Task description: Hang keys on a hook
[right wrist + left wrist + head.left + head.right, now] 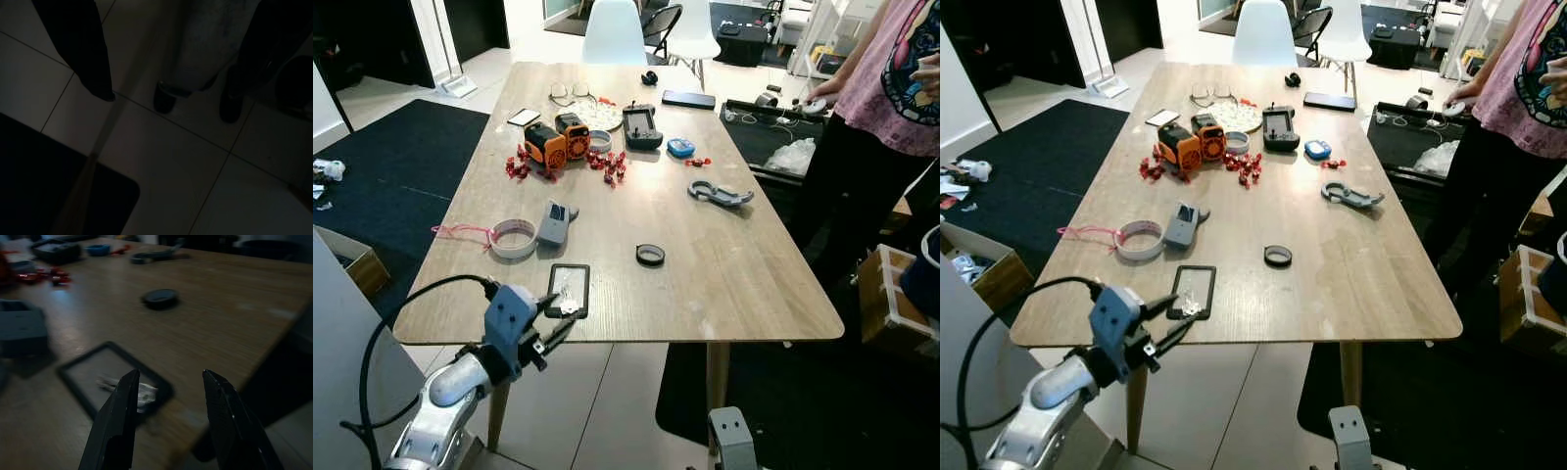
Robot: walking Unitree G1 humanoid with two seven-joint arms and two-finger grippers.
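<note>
The left hand (556, 323) hovers at the near edge of the wooden desk (744, 284), its two black fingers (120, 421) spread apart and gripping nothing. Just beyond the fingertips lies a small black-rimmed tray (569, 290), and in it the silvery keys (567, 305), at the tray's near end. From the head views the tray sits at about 7 o'clock on the desk, with a black ring (650, 256) at 2 o'clock from it and a grey device (554, 223) beside a roll of tape (515, 238) at 11 o'clock. Farther back are an orange tool (558, 140), scattered red pieces (607, 164) and a grey clamp-like tool (718, 194). A person in a pink top (891, 88) stands at the desk's 3 o'clock side.

The left wrist view brings the keys close though blurred, lying between the open fingertips' lines of reach. The right wrist view is dark: the right hand (171, 93) hangs over pale floor tiles (195, 161) with its fingers apart, near a desk leg (203, 44).
</note>
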